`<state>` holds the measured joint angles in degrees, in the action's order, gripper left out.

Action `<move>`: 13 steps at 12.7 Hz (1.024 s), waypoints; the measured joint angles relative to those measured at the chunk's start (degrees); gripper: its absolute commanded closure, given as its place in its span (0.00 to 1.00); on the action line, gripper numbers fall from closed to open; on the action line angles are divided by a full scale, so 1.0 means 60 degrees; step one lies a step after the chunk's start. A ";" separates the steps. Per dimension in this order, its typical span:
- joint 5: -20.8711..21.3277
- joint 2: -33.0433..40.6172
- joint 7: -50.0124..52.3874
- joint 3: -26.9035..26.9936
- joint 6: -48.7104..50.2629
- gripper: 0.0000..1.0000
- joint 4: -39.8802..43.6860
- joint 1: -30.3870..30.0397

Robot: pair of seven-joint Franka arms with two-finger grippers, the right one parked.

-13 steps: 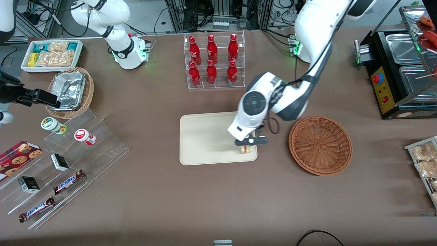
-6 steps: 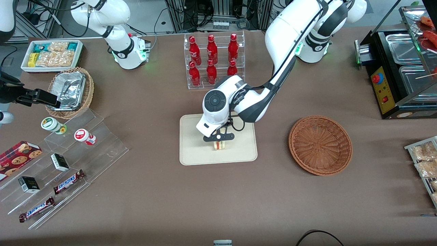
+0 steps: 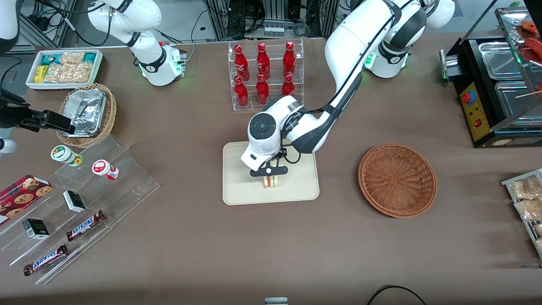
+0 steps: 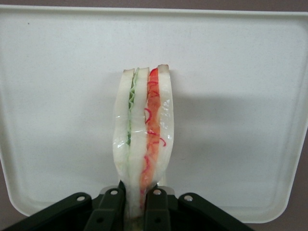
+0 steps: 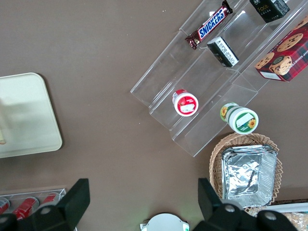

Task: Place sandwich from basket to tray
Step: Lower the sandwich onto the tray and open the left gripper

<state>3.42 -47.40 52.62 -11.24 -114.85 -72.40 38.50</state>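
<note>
The task looked nearly done, judging from how things lay: the sandwich (image 4: 144, 137) was out of the basket (image 3: 397, 180) and hung over the middle of the tray (image 3: 237, 186), pinched at one end by the gripper (image 3: 269, 171), whose two black fingers (image 4: 157, 204) were squeezed tight on the bread. What seemed left was to set it down, let go and lift away (whether its free end already touched the tray could not be told). Going from near the front camera to farther away, the tray came first, flat and cream, with round corners and a low smooth rim. The sandwich was a thin wedge of soft white bread in clear shiny wrap, with green and red filling showing in stripes along its cut edge. It looked squashy, so a hard squeeze could bend it. The round basket sat beside the tray toward the working arm's end of the table, with nothing in it. It was woven from reddish-brown wicker, bumpy and ribbed. Farthest off stood a clear plastic rack (image 3: 266, 76) of shiny red bottles (image 3: 262, 89) on the brown table (image 3: 271, 245).
</note>
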 measured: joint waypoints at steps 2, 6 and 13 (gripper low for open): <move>0.0002 -0.0037 0.0118 0.0011 -0.0050 1.00 -0.0012 0.0000; 0.0008 -0.0149 0.0598 0.0013 -0.0440 1.00 -0.0099 0.0014; 0.0215 -0.0254 0.0797 0.0025 -0.0476 0.00 -0.0124 0.0020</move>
<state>4.71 -48.92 57.41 -11.09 -117.71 -73.14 38.62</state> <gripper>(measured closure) 0.678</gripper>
